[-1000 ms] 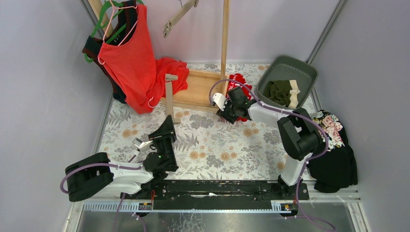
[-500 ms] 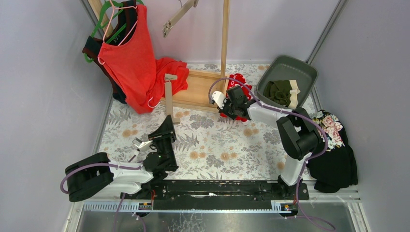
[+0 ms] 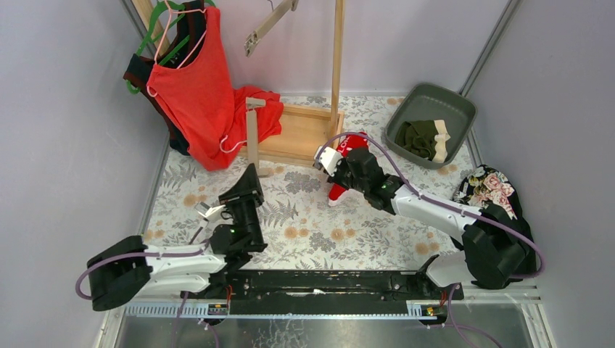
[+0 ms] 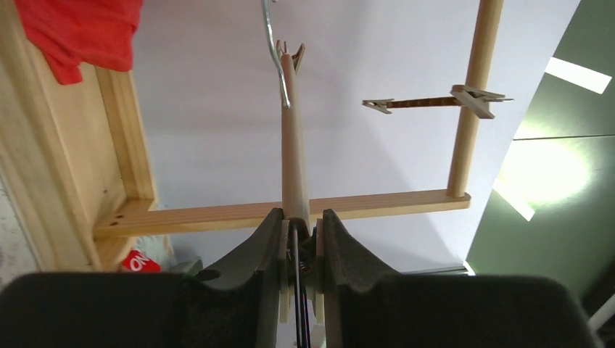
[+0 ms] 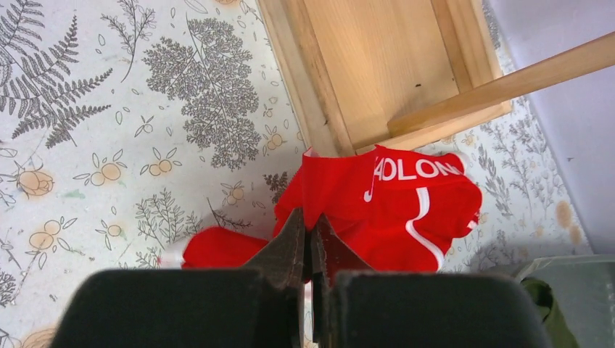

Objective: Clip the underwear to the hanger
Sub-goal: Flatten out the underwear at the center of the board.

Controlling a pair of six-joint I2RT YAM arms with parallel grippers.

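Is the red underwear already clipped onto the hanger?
No, the red briefs are held up above the floral table, pinched by the right gripper, with no clip on them.

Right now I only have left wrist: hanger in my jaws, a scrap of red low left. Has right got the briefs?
Observer: Yes. The right gripper is shut on a fold of the red briefs.
Operator: Where's the waistband?
Observer: On the side away from the fingers, lettering showing, next to the corner of the rack base.
Operator: And my hanger relative to them?
Observer: In the top view the hanger stands upright in the left gripper, left of the briefs and not touching them.
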